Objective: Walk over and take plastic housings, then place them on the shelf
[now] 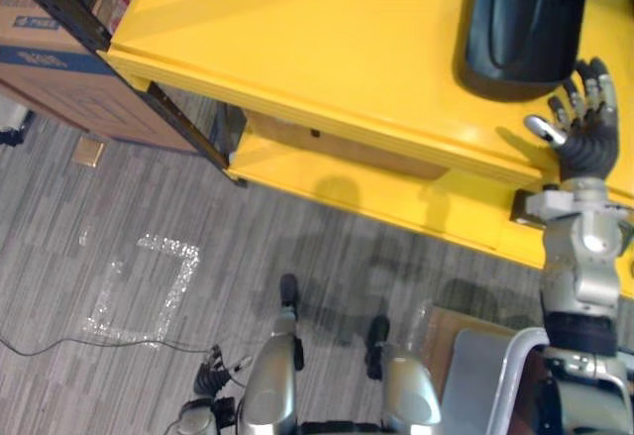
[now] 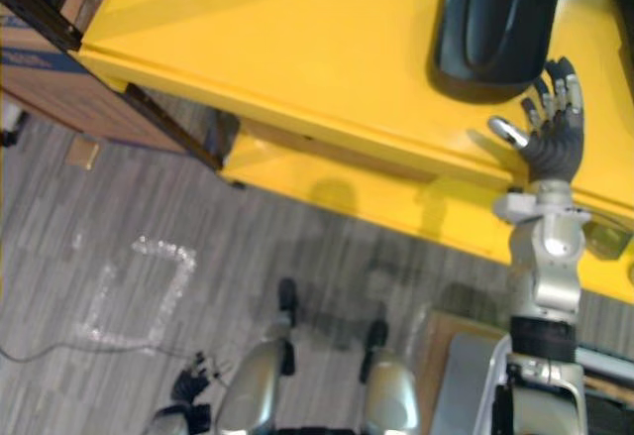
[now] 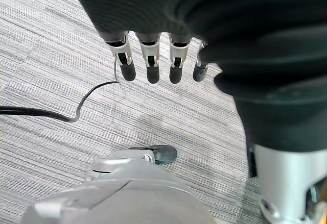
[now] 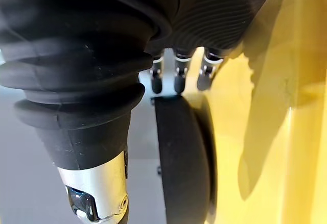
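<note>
**Housing on the shelf, open hand close beside it**

Far left, a cardboard box (image 1: pixel 40 68) stood behind the rack. The left hand (image 3: pixel 149 63) hung over the floor, fingers relaxed, holding nothing. The black plastic housing (image 1: pixel 520 29) lay on the yellow shelf (image 1: pixel 327 49), its far end cut off. The right hand (image 1: pixel 584 133) was spread just beside it, gripping nothing. Pulled back carelessly, a finger might snag the rim and drag the housing forward. Whether the fingertips touched it was unclear
</note>
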